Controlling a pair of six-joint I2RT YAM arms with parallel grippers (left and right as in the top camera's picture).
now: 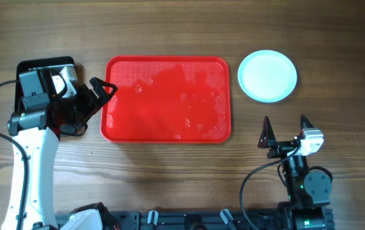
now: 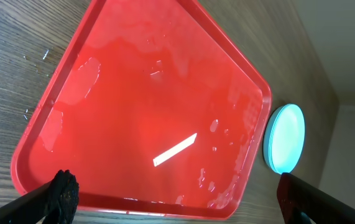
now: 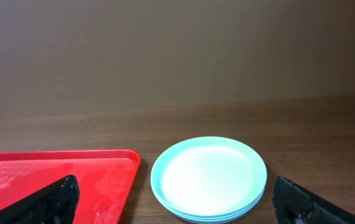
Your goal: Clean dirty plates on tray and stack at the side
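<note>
The red tray (image 1: 167, 99) lies in the middle of the table with nothing on it, only wet streaks; it fills the left wrist view (image 2: 146, 106) and its corner shows in the right wrist view (image 3: 53, 177). The pale blue-white plates (image 1: 268, 76) sit in one stack to the tray's right, also seen in the right wrist view (image 3: 209, 177) and the left wrist view (image 2: 285, 138). My left gripper (image 1: 99, 92) is open and empty at the tray's left edge. My right gripper (image 1: 286, 124) is open and empty, nearer the front than the stack.
A glossy black tray (image 1: 41, 70) lies at the far left under my left arm. Cables run along the table's front edge by both arm bases.
</note>
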